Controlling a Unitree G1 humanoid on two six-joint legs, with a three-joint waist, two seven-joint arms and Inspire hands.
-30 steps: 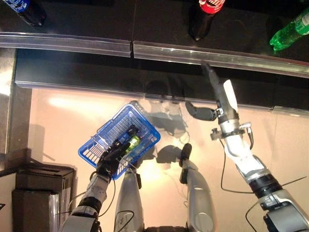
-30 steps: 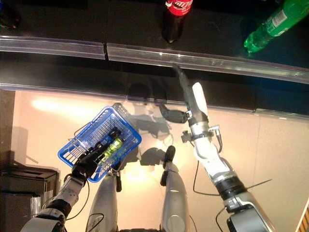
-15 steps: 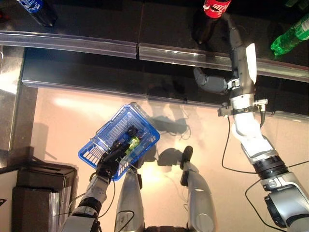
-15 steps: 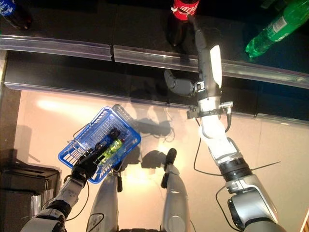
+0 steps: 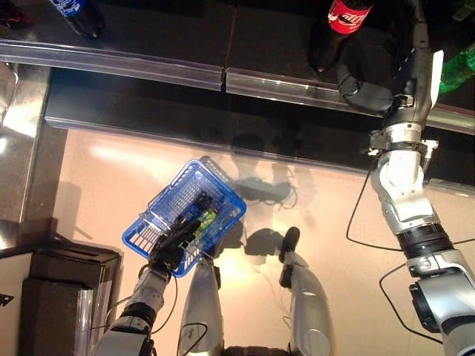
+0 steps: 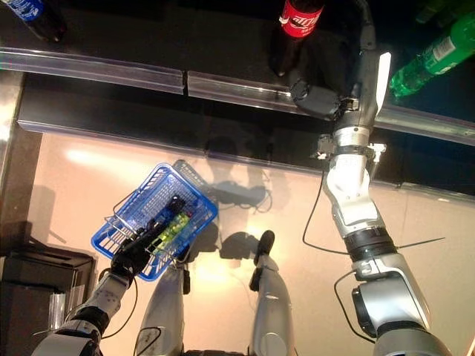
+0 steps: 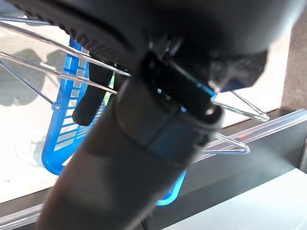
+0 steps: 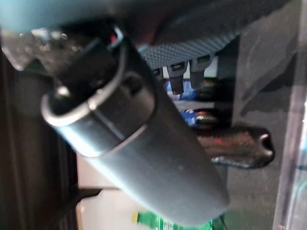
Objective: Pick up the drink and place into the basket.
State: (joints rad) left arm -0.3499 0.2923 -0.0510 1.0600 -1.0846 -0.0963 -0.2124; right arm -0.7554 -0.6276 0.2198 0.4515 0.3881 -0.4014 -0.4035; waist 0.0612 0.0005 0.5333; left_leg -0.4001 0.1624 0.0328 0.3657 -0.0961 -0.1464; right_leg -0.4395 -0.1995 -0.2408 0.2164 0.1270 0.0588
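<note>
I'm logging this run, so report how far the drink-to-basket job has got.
Done: the left hand holds the blue basket by its wire handle; a green item already lies inside. In hand: the right hand, fingers straight, reaches onto the shelf beside the red-labelled bottle, holding nothing. Left: grasp a drink and carry it to the basket.

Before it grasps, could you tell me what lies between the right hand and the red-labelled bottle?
Nothing: in the right eye view, only bare dark shelf separates the right hand from the red-labelled bottle.

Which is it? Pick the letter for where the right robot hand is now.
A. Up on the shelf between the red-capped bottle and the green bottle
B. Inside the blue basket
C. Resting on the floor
A: the right robot hand reaches onto the dark shelf between the red-capped bottle and the green bottle.
</note>
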